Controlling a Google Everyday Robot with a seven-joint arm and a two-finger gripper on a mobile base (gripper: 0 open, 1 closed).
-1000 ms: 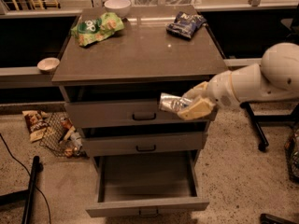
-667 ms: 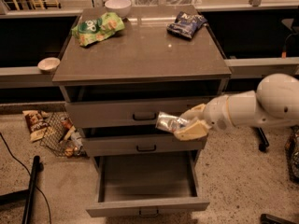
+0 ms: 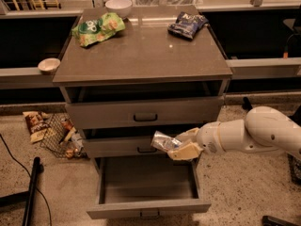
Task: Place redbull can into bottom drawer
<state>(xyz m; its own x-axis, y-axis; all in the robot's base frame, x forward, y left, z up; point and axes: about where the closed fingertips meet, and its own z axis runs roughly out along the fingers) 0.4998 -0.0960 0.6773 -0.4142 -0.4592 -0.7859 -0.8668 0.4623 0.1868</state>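
The redbull can (image 3: 162, 141) is a small shiny silver cylinder held lying sideways. My gripper (image 3: 182, 146) is shut on the redbull can, with the white arm reaching in from the right. The can hangs in front of the middle drawer, just above the right rear part of the bottom drawer (image 3: 148, 207). The bottom drawer is pulled out and its inside shows nothing in it.
A grey cabinet top (image 3: 141, 55) carries a green snack bag (image 3: 98, 28), a dark blue snack bag (image 3: 187, 24) and a white bowl (image 3: 118, 6). A small bowl (image 3: 49, 65) sits on the left ledge. Litter and a wire basket (image 3: 56, 133) lie on the floor at left.
My gripper has moved down and a little left with the can, from the top drawer's front to just above the open bottom drawer.
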